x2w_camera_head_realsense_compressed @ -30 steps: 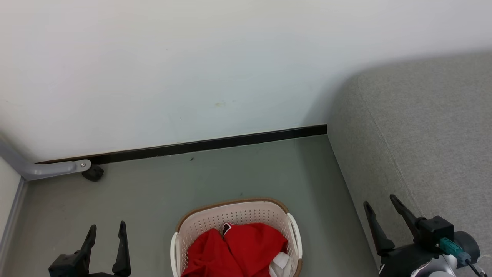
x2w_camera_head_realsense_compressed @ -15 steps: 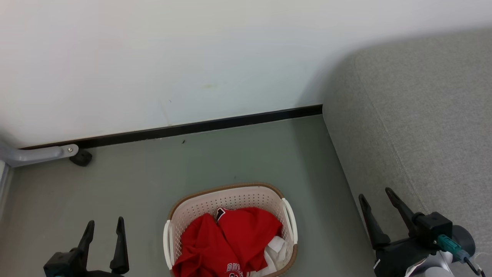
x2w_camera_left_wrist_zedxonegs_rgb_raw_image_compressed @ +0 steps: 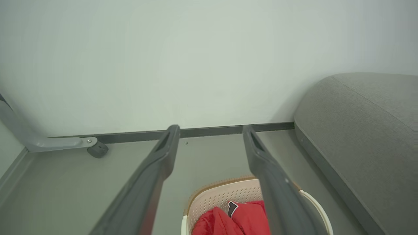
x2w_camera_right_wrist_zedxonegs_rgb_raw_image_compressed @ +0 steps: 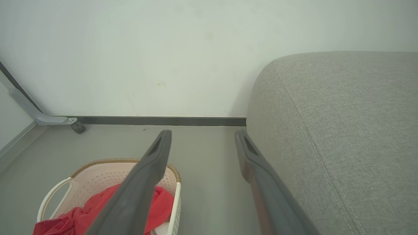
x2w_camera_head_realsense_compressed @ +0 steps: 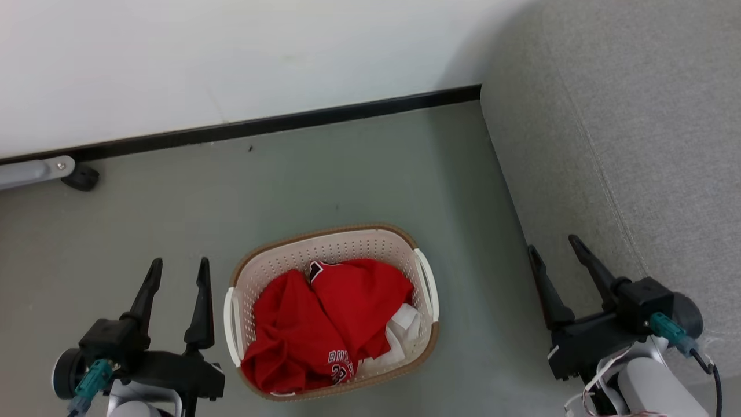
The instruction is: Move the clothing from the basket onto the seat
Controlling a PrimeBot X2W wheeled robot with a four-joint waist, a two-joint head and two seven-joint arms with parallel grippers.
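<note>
The basket (x2w_camera_head_realsense_compressed: 347, 246) stands on the grey-green floor (x2w_camera_head_realsense_compressed: 347, 174), and all of the clothing (x2w_camera_head_realsense_compressed: 324, 313) lies inside it. None of it is on the seat (x2w_camera_head_realsense_compressed: 637, 145). Red jerseys fill most of the basket. A black-and-white trimmed neckline shows toward the far side, and white lettering near the front rim. A white garment (x2w_camera_head_realsense_compressed: 402, 330) is bunched against the basket's right wall, partly under the red fabric.

The seat rises to the right of the basket, with a bare strip of floor between the two. Its stitched seam runs along the top near the rounded edge.

The left gripper (x2w_camera_head_realsense_compressed: 180, 263) hangs just beside the basket's left handle (x2w_camera_head_realsense_compressed: 230, 324). Its two dark fingers are spread wide with nothing between them. In the left wrist view they frame the basket's far rim and the floor beyond. The right gripper (x2w_camera_head_realsense_compressed: 551, 244) is also spread wide and empty, well to the right of the basket. In the head view its fingers show against the seat's front face — whether they touch the fabric cannot be told. The right wrist view shows one finger over the basket's corner and the other along the seat's edge.

Beyond the basket a black baseboard (x2w_camera_head_realsense_compressed: 289, 123) runs along the foot of a pale wall (x2w_camera_head_realsense_compressed: 231, 58). At the far left a grey metal leg (x2w_camera_head_realsense_compressed: 35, 172) ends in a black foot (x2w_camera_head_realsense_compressed: 81, 178) on the floor.
</note>
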